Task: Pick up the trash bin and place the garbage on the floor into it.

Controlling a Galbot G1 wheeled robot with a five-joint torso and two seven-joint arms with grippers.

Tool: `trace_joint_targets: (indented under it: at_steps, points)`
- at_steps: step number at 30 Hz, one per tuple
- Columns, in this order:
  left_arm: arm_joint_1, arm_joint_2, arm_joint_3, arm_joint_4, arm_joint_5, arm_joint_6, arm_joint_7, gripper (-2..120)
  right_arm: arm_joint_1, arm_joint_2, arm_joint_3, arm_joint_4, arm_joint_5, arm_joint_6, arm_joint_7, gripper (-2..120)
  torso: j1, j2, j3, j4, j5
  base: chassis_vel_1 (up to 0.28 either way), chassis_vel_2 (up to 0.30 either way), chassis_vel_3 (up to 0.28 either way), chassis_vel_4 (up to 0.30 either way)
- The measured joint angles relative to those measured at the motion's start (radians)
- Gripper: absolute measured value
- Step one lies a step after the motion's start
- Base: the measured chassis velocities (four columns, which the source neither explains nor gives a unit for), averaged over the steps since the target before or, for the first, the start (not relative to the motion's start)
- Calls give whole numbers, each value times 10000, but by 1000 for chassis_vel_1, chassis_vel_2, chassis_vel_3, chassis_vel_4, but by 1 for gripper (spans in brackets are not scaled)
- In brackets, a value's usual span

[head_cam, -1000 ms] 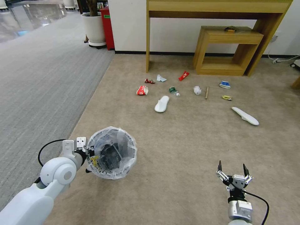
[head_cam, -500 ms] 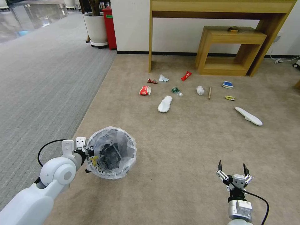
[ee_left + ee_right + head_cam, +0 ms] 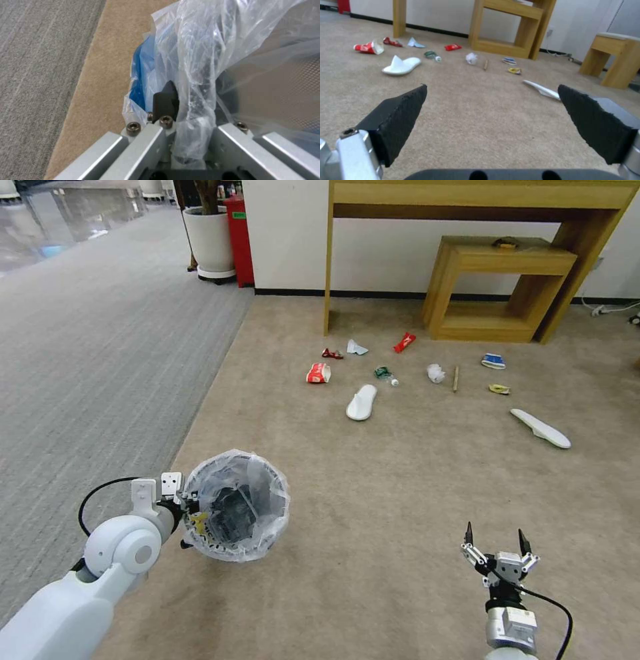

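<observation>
Fingers (image 3: pixel 165 100) of the left gripper (image 3: pixel 189 510) are clamped on the rim of the trash bin (image 3: pixel 235 505) at lower left, which looks light but has a slippery bag liner, so rim's the spot, while the right gripper (image 3: pixel 494 538) hangs open lower right.

Camera view turned slightly leftward.

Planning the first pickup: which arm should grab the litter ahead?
Right. The right gripper hangs open and empty over the beige carpet; the left gripper is clamped on the bag-lined black trash bin.
</observation>
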Motion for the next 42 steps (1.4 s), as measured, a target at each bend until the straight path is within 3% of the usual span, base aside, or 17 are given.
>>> trace_joint_targets:
  at_steps: [3, 20, 42]
  points:
    - [0, -5, 0, 21, 22, -15, 44, 0, -16, 30, -3, 1, -2, -20, 5, 100, -1, 0, 0, -9, 3, 18, 3, 6, -7]
    - [147, -70, -11, 53, 199, -73, 99, 0, -66, 46, 48, -30, -10, -112, 33, 99, -2, 1, -2, -5, 0, -9, 8, 8, -12]
    - [266, -150, -17, -31, 299, -104, 116, 0, -100, 72, 34, -29, -56, -105, 32, 98, -1, 0, -1, -6, 3, -174, 179, 171, -179]
